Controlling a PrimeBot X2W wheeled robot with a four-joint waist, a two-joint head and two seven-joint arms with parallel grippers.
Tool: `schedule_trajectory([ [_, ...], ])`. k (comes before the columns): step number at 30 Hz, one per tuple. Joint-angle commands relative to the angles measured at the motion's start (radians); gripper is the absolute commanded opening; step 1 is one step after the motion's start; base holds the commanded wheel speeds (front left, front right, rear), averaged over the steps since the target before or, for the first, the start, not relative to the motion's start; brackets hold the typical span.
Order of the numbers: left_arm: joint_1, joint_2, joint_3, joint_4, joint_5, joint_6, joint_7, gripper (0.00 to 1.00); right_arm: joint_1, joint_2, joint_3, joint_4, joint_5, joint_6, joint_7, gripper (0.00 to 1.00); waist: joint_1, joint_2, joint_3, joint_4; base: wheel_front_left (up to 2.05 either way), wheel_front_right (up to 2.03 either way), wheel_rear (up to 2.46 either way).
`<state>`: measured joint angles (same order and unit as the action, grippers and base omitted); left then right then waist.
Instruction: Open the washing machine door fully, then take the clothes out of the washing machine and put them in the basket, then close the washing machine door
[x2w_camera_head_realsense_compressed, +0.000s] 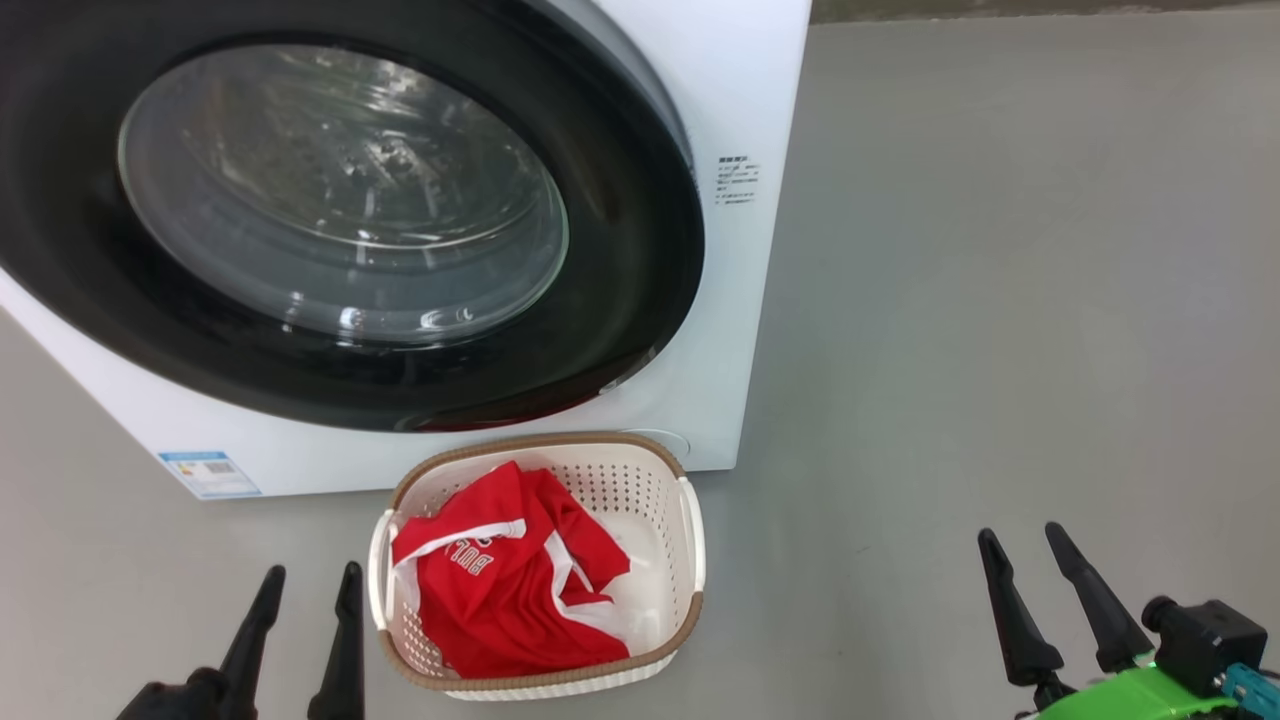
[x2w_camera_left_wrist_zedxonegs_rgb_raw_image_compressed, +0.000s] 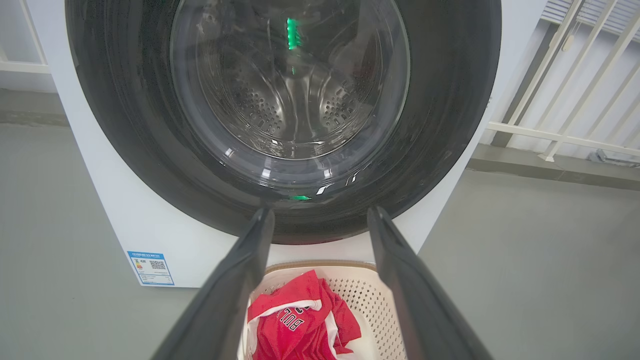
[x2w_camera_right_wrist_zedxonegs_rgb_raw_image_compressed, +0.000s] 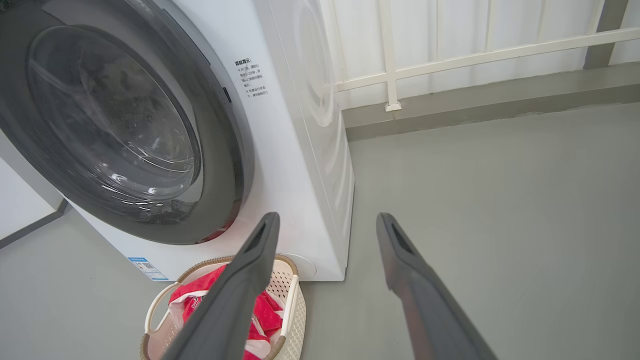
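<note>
Found the washing machine (x2w_camera_head_realsense_compressed: 745, 90) standing on the grey floor (x2w_camera_head_realsense_compressed: 1000, 300), front turned toward the robot but skewed a little, bottom edge slanting across the head view and a blue label (x2w_camera_head_realsense_compressed: 210, 473) stuck at the lower left corner. Saw the washing machine door (x2w_camera_head_realsense_compressed: 640, 300) lying shut and flat against that front, glossy black rim ringing the clear window, with the perforated drum (x2w_camera_left_wrist_zedxonegs_rgb_raw_image_compressed: 295, 110) visible through the glass from the left wrist view.

Noted the basket (x2w_camera_head_realsense_compressed: 690, 620) sitting upright on the floor just in front of the machine, below the door's lower right edge, mouth facing up, pale handles at the robot's left and right. Could not settle its long axis, given the foreshortening. Found the clothes (x2w_camera_head_realsense_compressed: 510, 590) inside it, crumpled toward the left half, a white-trimmed band running across and slightly uphill to the right, white lettering reading upside down from the head.

Saw the left gripper (x2w_camera_head_realsense_compressed: 312, 570) just left of the basket, fingers pointing up toward the machine, jaws spread wide with nothing between them. Saw the right gripper (x2w_camera_head_realsense_compressed: 1022, 532) well apart to the right over bare floor, fingers leaning a little leftward, jaws likewise spread and gripping nothing. Made out a white railing (x2w_camera_right_wrist_zedxonegs_rgb_raw_image_compressed: 450, 60) behind the machine in the right wrist view.
</note>
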<state>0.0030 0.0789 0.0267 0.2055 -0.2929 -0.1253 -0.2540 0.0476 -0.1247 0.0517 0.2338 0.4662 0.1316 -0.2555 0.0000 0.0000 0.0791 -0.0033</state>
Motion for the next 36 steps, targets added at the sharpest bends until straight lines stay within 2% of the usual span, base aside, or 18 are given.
schedule_trajectory([
  [1,-0.004,0.018,0.039,-0.028,0.007,-0.005,-0.008,1.00,0.002,-0.012,0.014,-0.027,-0.006,-0.001,-0.006,1.00,0.0000,0.0000,-0.008,-0.007,0.00,0.00,0.00],
  [32,0.026,0.008,0.052,-0.034,-0.026,-0.005,-0.008,1.00,0.016,0.020,0.000,-0.032,-0.013,-0.001,-0.006,1.00,0.0000,0.0000,-0.008,-0.015,0.00,0.00,0.00],
  [33,0.039,-0.002,0.014,-0.008,-0.023,0.000,0.000,0.00,0.031,0.034,-0.024,-0.008,0.000,0.000,0.000,0.00,0.0000,0.0000,-0.008,-0.014,0.00,0.00,0.00],
  [36,0.040,-0.009,0.009,0.016,-0.026,0.001,0.006,0.00,0.032,0.040,-0.021,0.016,0.001,0.000,0.001,0.00,0.0000,0.0000,-0.008,-0.014,0.00,0.00,0.00],
])
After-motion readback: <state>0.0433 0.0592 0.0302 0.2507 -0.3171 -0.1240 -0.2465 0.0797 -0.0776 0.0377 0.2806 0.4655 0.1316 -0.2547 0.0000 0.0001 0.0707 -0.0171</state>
